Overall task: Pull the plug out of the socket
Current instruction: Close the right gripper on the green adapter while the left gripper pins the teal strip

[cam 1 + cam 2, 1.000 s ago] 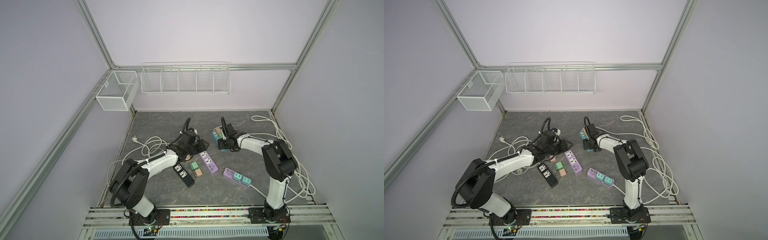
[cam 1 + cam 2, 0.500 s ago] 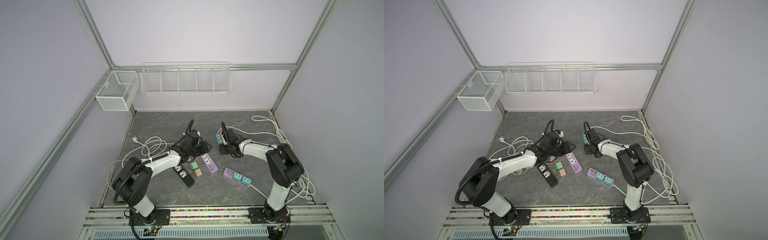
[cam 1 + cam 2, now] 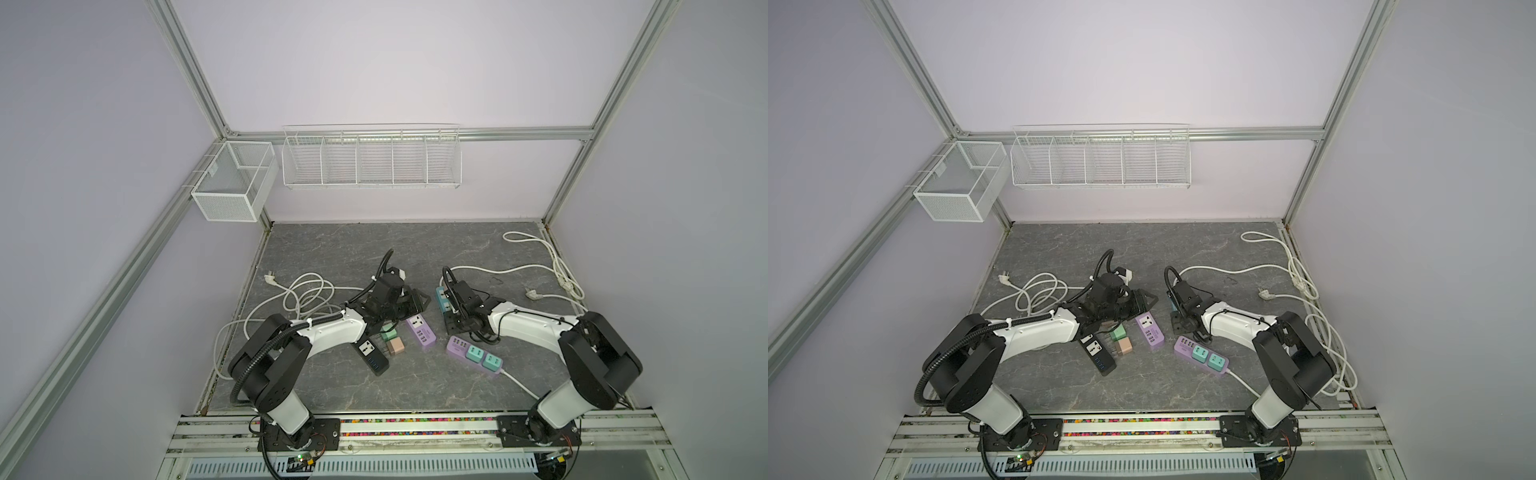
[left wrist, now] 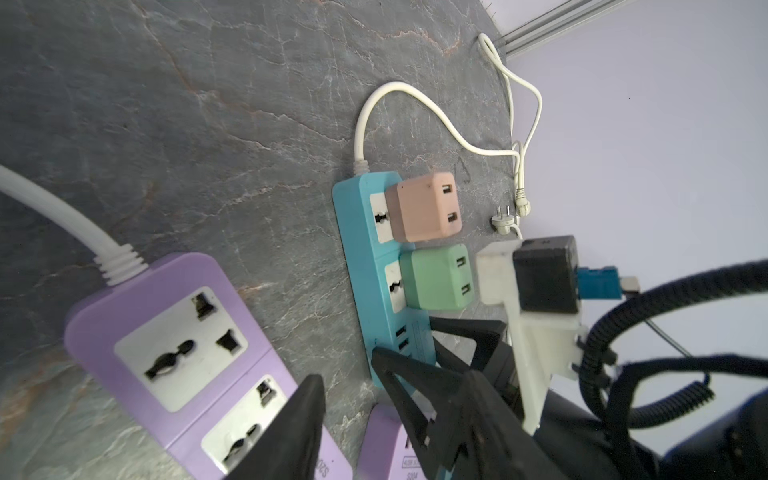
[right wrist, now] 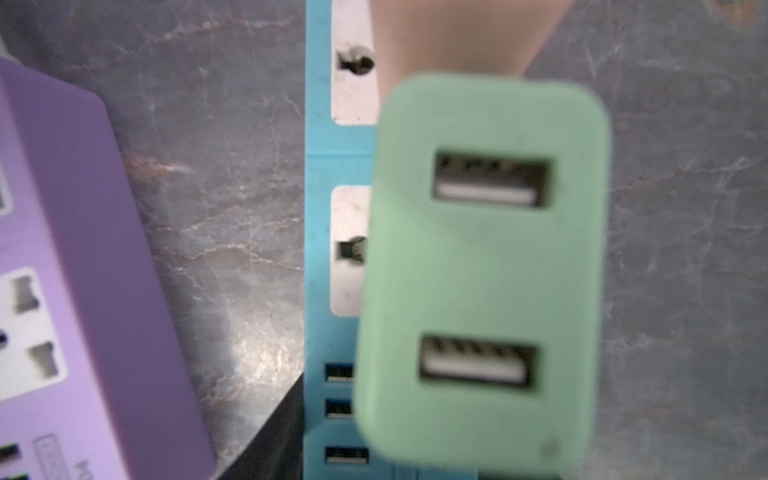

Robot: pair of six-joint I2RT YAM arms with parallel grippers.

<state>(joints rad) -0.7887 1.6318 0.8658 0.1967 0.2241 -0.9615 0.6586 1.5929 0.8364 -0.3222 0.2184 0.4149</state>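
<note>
Plug and socket are not yet apart: the green square plastic plug (image 4: 436, 278) sits in the long blue plastic socket strip (image 4: 365, 251), beside a pink square plug (image 4: 424, 212). The right pincer (image 4: 405, 340) reaches around the strip's end, likely to pin it down; I cannot tell if it squeezes. The left pincer (image 3: 419, 302) hovers near, spread open, holding nothing, over the grey marbled surface (image 4: 187, 124).

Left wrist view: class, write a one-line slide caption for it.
Pink adapter and green adapter plugged into the blue power strip, a purple power strip lying apart beside it.
</note>
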